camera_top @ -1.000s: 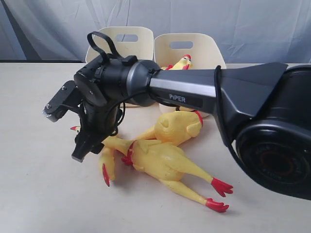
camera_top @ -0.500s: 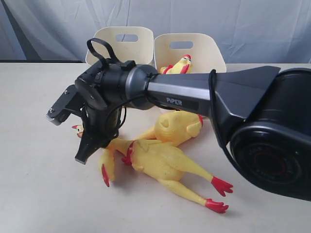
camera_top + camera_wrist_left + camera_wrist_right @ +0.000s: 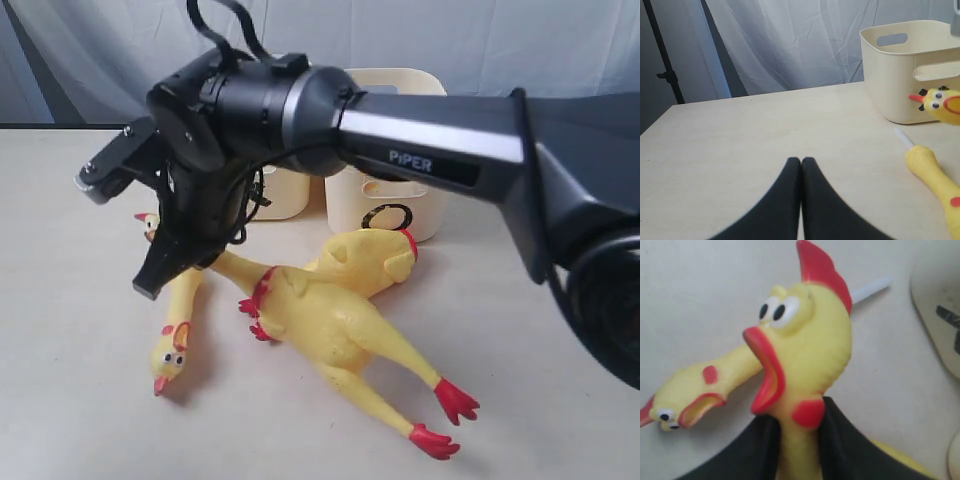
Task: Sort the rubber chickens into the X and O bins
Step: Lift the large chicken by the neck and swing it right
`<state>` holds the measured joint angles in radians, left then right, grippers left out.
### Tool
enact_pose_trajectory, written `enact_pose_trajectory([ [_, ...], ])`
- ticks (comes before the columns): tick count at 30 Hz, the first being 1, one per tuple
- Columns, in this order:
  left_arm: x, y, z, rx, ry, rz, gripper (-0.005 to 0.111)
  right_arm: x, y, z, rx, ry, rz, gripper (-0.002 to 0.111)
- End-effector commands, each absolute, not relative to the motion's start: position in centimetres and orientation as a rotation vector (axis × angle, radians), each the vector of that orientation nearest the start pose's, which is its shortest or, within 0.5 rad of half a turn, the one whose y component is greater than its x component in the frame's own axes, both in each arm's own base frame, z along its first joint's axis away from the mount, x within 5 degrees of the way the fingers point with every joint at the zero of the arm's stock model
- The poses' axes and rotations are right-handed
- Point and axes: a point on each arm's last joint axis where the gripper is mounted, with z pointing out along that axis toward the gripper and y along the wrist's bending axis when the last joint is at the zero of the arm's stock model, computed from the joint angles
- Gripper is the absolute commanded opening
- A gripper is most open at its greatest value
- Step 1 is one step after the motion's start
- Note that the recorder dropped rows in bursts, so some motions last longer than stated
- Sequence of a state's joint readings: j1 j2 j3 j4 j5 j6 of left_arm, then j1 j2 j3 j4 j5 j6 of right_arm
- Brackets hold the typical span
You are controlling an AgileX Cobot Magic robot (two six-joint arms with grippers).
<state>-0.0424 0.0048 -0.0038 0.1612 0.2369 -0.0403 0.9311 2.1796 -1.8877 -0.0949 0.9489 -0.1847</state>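
The right gripper [image 3: 796,440] pinched the whole chicken [image 3: 330,325] by its neck at left, body stretching right and nearward, near the O bin [image 3: 425,215]; the left gripper [image 3: 801,167], pressed together, held nothing.

Three yellow rubber chicken items are in view: one whole yellow rubber chicken [image 3: 325,320] with red feet, one headless yellow chicken body [image 3: 365,260] and one loose yellow head-and-neck piece [image 3: 175,330]. There are two cream plastic tubs: an O-marked tub [image 3: 420,215] and a tub with its mark hidden [image 3: 285,195]. Two black grippers show, the left gripper [image 3: 801,162] and the right gripper [image 3: 797,415].
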Motion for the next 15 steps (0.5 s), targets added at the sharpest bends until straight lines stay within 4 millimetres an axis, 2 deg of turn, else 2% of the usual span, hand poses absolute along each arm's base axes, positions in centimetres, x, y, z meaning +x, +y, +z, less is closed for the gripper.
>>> enact_pose_trajectory([
  [1,5.6,0.1,19.2,0.114,1.713,0.079,0.0,28.4,37.2,26.3,-1.402,2.248,0.163,-0.001],
  [9,5.6,0.1,19.2,0.114,1.713,0.079,0.0,26.7,36.2,32.7,-1.235,2.16,0.388,-0.001],
  [15,5.6,0.1,19.2,0.114,1.713,0.079,0.0,25.4,35.0,36.1,-1.182,2.111,0.481,-0.001],
])
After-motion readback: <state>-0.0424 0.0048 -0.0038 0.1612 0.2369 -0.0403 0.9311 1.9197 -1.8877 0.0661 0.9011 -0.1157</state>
